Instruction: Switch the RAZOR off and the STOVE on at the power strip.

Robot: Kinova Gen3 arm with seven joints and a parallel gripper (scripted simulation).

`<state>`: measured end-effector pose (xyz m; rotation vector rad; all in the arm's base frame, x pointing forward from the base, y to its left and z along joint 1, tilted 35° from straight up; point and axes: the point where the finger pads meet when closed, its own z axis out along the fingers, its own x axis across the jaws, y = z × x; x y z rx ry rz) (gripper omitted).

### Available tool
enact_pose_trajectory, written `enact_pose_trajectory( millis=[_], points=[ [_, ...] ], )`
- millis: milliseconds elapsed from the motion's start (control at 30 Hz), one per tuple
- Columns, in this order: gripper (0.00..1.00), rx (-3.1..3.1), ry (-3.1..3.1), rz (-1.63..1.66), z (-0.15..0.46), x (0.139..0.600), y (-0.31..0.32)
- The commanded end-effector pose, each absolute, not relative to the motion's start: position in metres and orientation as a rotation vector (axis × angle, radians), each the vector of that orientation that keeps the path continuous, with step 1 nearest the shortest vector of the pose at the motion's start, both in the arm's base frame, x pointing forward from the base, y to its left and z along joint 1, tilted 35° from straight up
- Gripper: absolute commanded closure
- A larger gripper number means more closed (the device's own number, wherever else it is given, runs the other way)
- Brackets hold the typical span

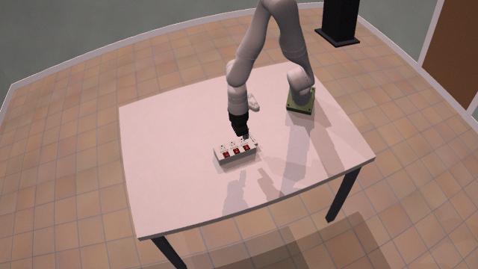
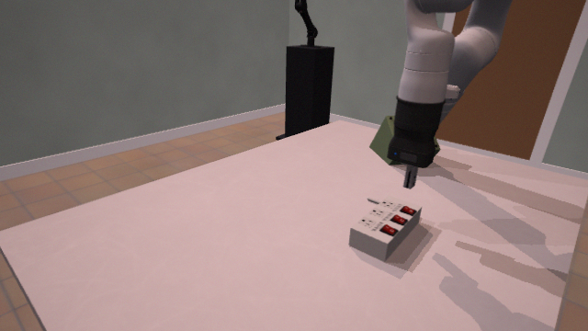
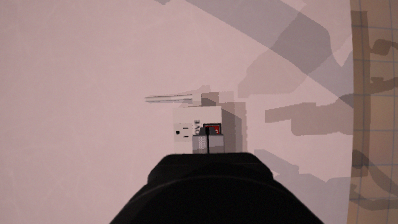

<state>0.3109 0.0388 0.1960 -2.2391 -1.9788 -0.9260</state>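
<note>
A white power strip (image 1: 233, 152) lies flat on the table, right way up, with three red rocker switches in a row. It also shows in the exterior view (image 2: 386, 226) and partly in the wrist view (image 3: 205, 131). My gripper (image 1: 244, 135) is shut and empty. It hangs a little above the strip's far end, by the cord stub (image 2: 373, 200). In the exterior view the fingertips (image 2: 409, 179) are clear of the strip. In the wrist view the shut fingers (image 3: 208, 142) hide most of the strip; only one red switch (image 3: 216, 128) shows beside them. The labels are too small to read.
The arm's green base plate (image 1: 301, 101) stands at the table's back right. A black pedestal (image 2: 308, 87) stands on the floor beyond the table. The strip lies near the table's middle, well away from every edge.
</note>
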Motion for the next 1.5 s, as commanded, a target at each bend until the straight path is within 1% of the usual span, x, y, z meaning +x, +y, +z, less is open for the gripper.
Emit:
enact_pose_trajectory(
  millis=[0,667,1467],
  points=[
    [1.00,-2.236,-1.981,-0.931,0.196,0.311,0.039],
    [1.00,-2.237,-1.987,-0.935,0.192,0.314,0.042],
    [1.00,-2.240,-1.986,-0.938,0.171,0.325,0.051]
  ],
)
